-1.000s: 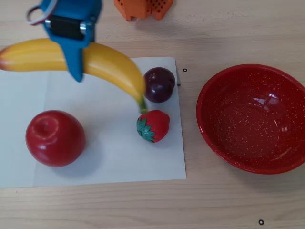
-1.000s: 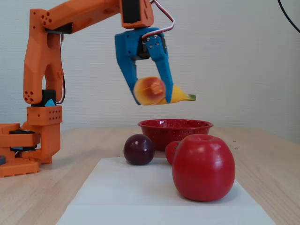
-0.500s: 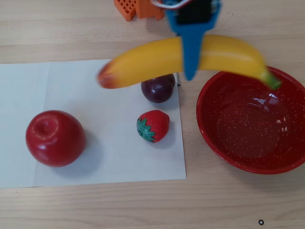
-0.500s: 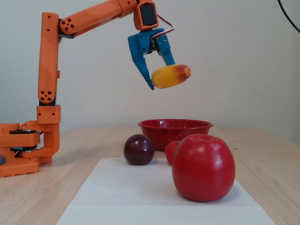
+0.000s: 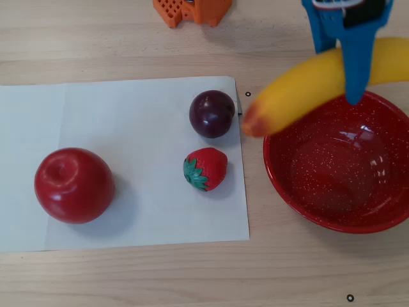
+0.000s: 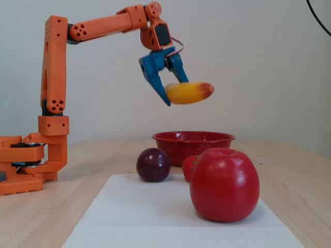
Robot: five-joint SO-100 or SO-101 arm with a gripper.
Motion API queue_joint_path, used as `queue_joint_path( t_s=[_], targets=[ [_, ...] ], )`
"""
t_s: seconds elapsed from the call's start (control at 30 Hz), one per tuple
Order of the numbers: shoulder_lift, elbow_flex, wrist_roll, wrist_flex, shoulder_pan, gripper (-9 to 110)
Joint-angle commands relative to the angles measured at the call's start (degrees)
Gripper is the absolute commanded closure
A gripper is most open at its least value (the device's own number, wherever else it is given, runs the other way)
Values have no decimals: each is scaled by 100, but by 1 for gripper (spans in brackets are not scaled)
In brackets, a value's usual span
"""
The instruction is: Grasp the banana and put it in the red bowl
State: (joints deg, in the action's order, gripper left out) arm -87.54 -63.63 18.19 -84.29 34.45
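The yellow banana (image 5: 300, 96) with its reddish-orange tip hangs in the air, held across its middle by my blue gripper (image 5: 348, 86). In the overhead view it lies over the upper left rim of the red speckled bowl (image 5: 339, 211), tip pointing left past the rim. In the fixed view the gripper (image 6: 173, 90) holds the banana (image 6: 190, 93) well above the bowl (image 6: 192, 143). The bowl holds nothing. The banana's stem end is cut off at the right edge of the overhead view.
A white paper sheet (image 5: 128, 121) carries a red apple (image 5: 74, 185), a dark plum (image 5: 212, 114) and a strawberry (image 5: 206, 169), all left of the bowl. The orange arm base (image 6: 28, 165) stands at the left of the fixed view.
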Motion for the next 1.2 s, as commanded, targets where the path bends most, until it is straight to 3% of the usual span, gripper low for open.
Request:
queue_joint_path(
  t_s=[0.0, 0.2, 0.4, 0.6, 1.03, 1.17],
  targets=[
    [-396, 167, -237, 624, 185, 101],
    [-308, -756, -782, 1714, 316, 100],
    [-272, -1336, -1134, 2171, 316, 74],
    [-255, -1327, -1143, 2153, 264, 69],
    [-299, -237, -738, 1195, 0, 73],
    [-431, 176, -606, 721, -141, 83]
  ],
)
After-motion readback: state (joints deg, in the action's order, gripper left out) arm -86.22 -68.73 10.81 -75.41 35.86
